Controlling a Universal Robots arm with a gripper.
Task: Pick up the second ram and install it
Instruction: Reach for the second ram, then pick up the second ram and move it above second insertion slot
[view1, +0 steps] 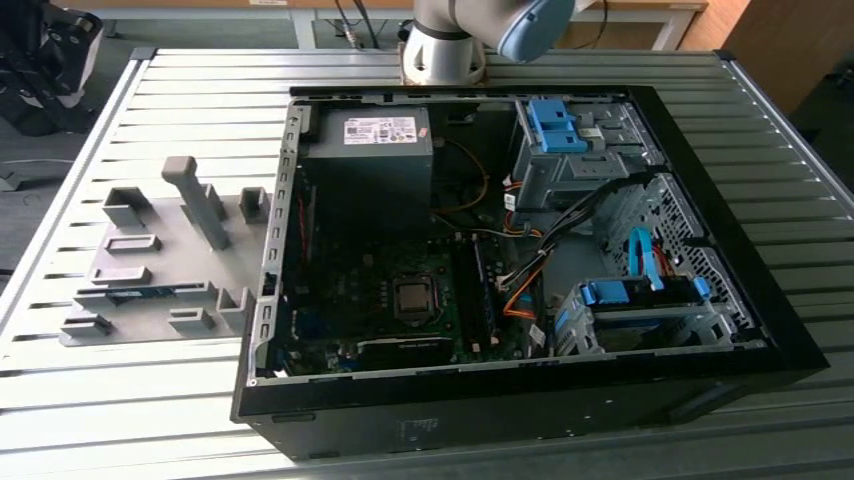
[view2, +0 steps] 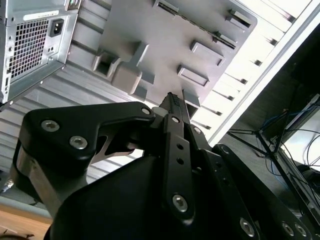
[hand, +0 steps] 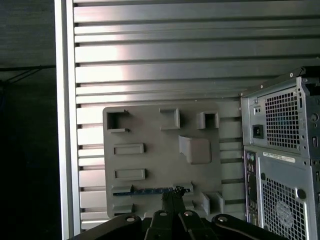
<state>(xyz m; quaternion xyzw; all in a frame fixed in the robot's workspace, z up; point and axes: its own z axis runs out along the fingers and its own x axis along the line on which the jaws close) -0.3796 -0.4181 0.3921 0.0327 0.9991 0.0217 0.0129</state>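
Note:
The second ram (view1: 131, 292) is a thin blue board lying in a slot of the grey fixture tray (view1: 174, 250) on the exterior view's left, beside the open computer case (view1: 507, 230). In the first wrist view the ram (hand: 150, 191) shows as a blue strip low on the tray (hand: 160, 150). My gripper (hand: 172, 194) hangs well above the tray, its black fingers pressed together with nothing between them. Its tip lines up with one end of the ram. In the second wrist view the shut gripper (view2: 172, 100) points at the tray (view2: 165, 45).
The open case holds a power supply (view1: 371, 150), blue drive clips (view1: 554, 125), loose cables (view1: 534, 270) and dark memory slots (view1: 470, 290) beside the processor socket (view1: 414, 297). The case's rear panel (hand: 280, 150) stands close beside the tray. The slatted metal table (view1: 160, 90) ends in a raised rail (hand: 62, 100).

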